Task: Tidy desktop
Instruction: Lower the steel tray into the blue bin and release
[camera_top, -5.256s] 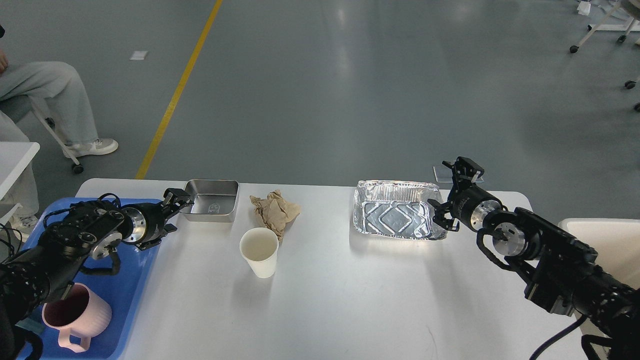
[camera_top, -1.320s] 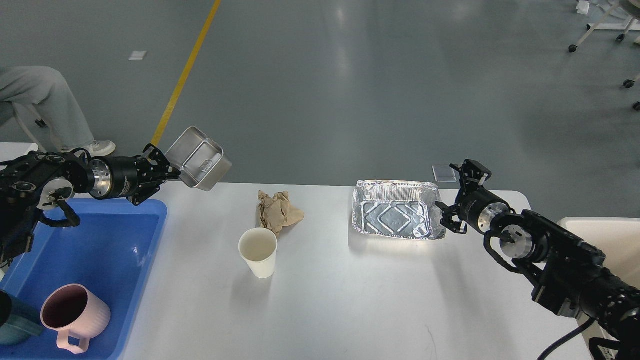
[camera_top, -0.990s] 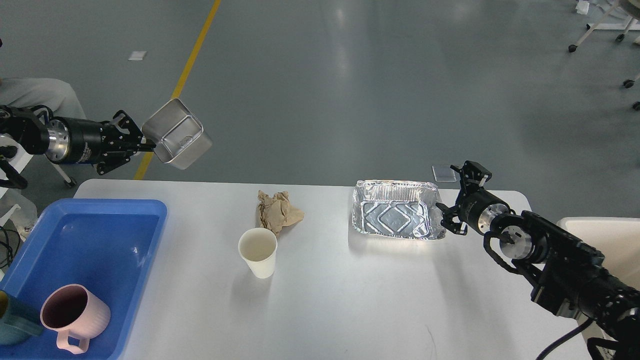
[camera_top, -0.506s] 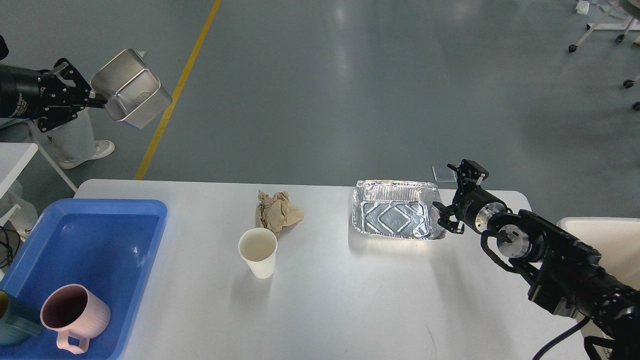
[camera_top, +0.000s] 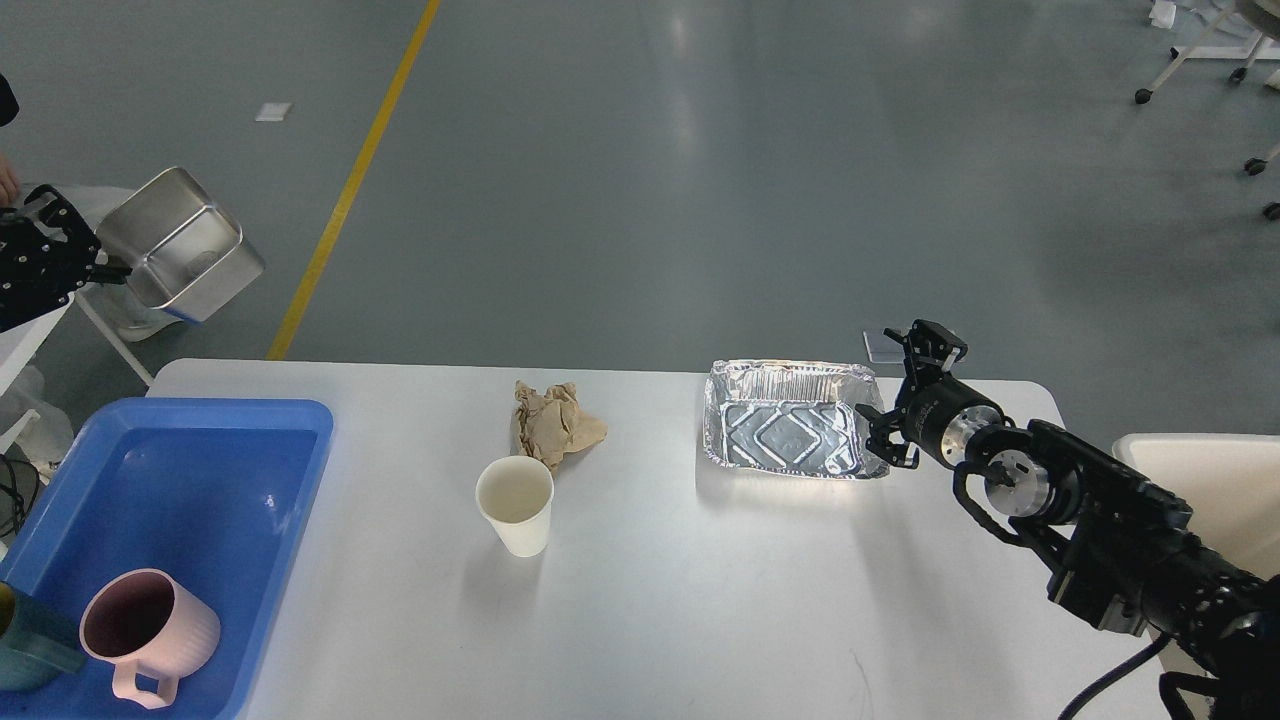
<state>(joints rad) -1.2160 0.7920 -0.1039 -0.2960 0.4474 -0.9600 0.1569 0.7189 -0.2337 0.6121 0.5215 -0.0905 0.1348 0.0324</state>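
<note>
My left end effector (camera_top: 100, 268) is clamped on the rim of the shiny rectangular stainless-steel container (camera_top: 180, 243), holding it tilted in the air, off the far-left corner of the white rounded-corner surface (camera_top: 660, 590). My guess: it's up there so it clears the wall of the blue plastic tray (camera_top: 190, 480) on the way in, since the ribbed pink mug (camera_top: 150, 632) and a teal item at the edge already sit in there.

My right end effector (camera_top: 885, 425) sits at the right rim of the crinkled aluminium foil tray (camera_top: 790, 432) w/ fingers spread, nothing in them. Can't tell if it touches the foil. Probably staged for the next pick.

Crumpled brown paper wad (camera_top: 555, 425) and white paper cup (camera_top: 516, 505) stand mid-surface, near each other, upright cup, untouched.

No readable writing or brand anywhere; a faint stamp inside the steel container is too small to make out.
</note>
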